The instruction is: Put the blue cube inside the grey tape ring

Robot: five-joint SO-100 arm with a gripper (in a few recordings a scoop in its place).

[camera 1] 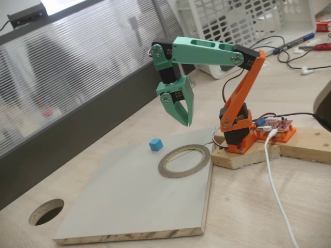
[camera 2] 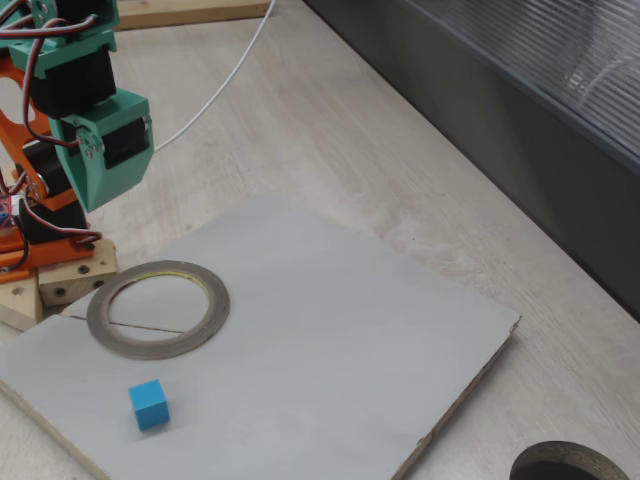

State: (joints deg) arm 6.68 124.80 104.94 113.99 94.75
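Grey board [camera 1: 129, 201] on wooden table [camera 1: 248, 206]; round hole [camera 1: 46, 212] near corner; white basket [camera 1: 243, 20] behind.

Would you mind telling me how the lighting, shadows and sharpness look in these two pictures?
In a fixed view, soft even light, the blue cube and grey tape ring reasonably sharp, the window panel behind washed out with glare; the hand hangs above the board. In the other fixed view, the cube casts only a faint shadow, and the ring looks crisp.

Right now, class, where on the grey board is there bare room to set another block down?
The board is bare from the tape ring and blue cube across to its far edge by the round hole. It is crowded near the arm's base.
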